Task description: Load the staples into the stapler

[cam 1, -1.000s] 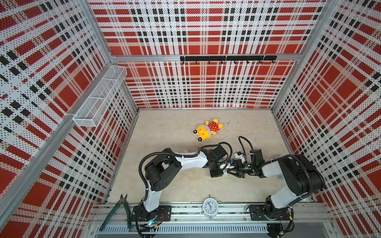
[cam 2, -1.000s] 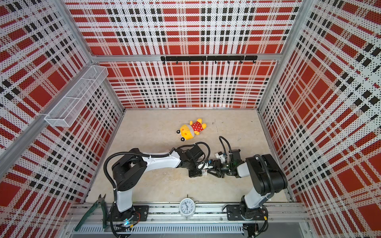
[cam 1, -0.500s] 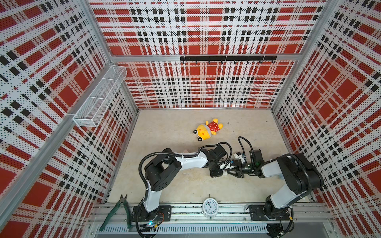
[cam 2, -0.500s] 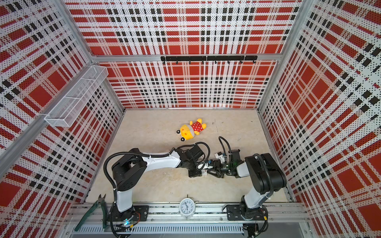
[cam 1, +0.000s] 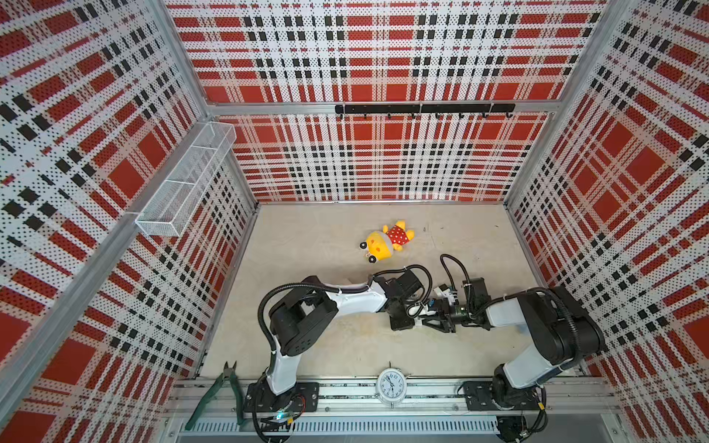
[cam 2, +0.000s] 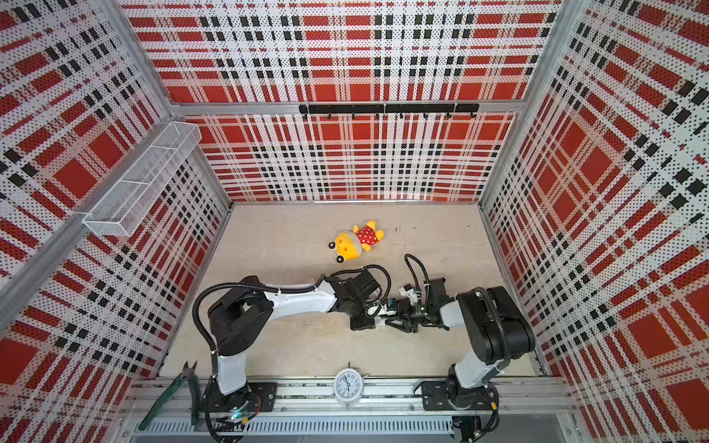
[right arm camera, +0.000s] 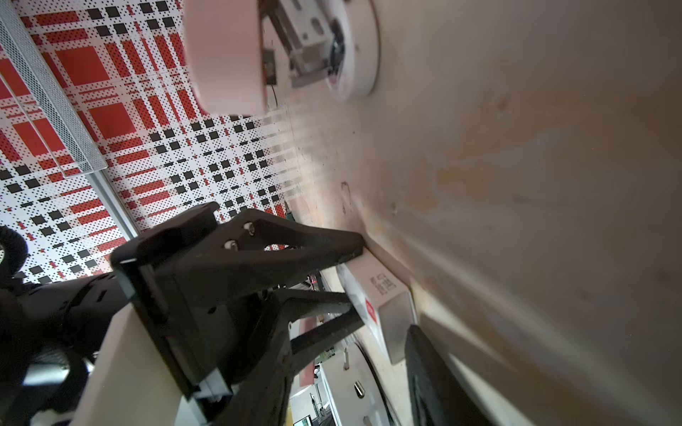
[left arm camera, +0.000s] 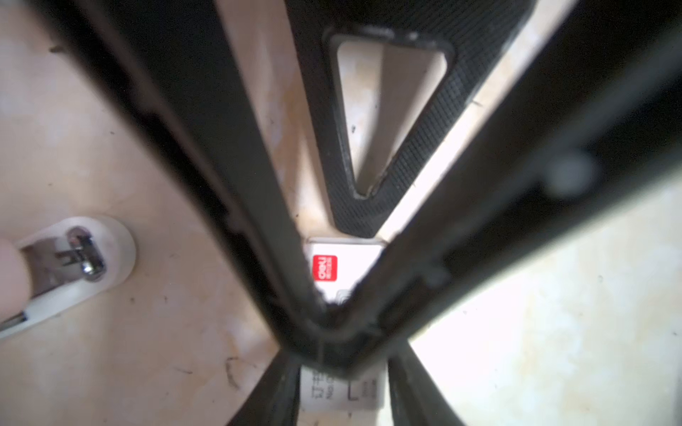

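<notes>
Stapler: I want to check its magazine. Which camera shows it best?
The right wrist view: the stapler shows pink top, metal channel and white base. Left wrist shows only its front end; both top views barely show it.

Two robot arms — the left arm [cam 1: 356, 301] and the right arm [cam 1: 502, 312]; one stapler [left arm camera: 73, 265], white with metal inside; one white box [left arm camera: 354, 265] bearing one red label [left arm camera: 324, 268]; one plush toy [cam 1: 387, 239]; one alarm clock [cam 1: 390, 385]; one pair of green-handled cutters [cam 1: 226, 391]; one wire basket [cam 1: 188, 180]; one black hook rail [cam 1: 422, 108].
</notes>
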You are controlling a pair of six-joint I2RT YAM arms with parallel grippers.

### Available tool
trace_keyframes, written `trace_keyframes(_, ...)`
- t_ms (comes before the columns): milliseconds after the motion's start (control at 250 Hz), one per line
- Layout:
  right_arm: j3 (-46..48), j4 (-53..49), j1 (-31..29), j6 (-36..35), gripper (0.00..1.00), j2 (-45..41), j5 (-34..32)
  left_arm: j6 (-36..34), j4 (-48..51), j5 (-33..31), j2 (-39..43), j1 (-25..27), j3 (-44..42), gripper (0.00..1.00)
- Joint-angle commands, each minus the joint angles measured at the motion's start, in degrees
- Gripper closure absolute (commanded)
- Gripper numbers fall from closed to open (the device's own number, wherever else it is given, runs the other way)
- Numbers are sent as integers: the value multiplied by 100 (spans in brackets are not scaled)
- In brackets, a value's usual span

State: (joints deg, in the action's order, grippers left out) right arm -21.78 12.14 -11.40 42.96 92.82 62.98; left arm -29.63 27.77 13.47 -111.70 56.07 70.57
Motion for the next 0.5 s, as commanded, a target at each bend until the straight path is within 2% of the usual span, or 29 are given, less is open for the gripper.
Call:
trace_keyframes(0,-158,85,-117,-148,50,-83,82,-99,187,115,-211,207,63,57)
trace_keyframes(212,-106,550,-117,76,50,103,124,-132,190,75,-229,237,86,58)
trace_keyframes(496,-165,503,-134,38,50,138,153,-163,214,85,-283,264,202,61)
